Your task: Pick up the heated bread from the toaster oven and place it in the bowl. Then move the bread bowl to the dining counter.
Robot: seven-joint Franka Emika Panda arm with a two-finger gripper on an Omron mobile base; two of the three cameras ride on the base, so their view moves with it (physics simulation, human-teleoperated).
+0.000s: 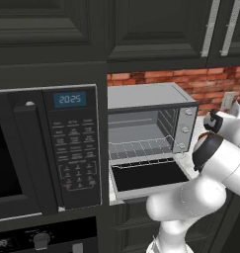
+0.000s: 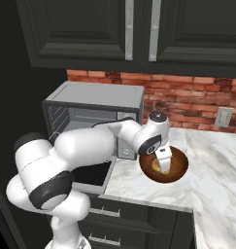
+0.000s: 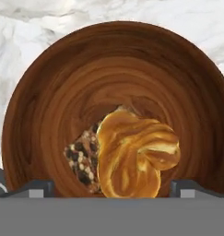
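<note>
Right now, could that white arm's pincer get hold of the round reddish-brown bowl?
Probably yes: the pincer hangs open right over the round reddish-brown bowl, with a golden twisted pastry and a dark speckled bar inside.

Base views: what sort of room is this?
A home-style kitchen, it seems: a microwave beside an open toaster oven, a marble counter under dark cabinets, and a brick backsplash.

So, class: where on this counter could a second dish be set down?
Bare marble counter lies right of the bowl, running back to the brick wall. A smaller patch sits in front of the bowl. Left is crowded: the toaster oven and its dropped door.
</note>
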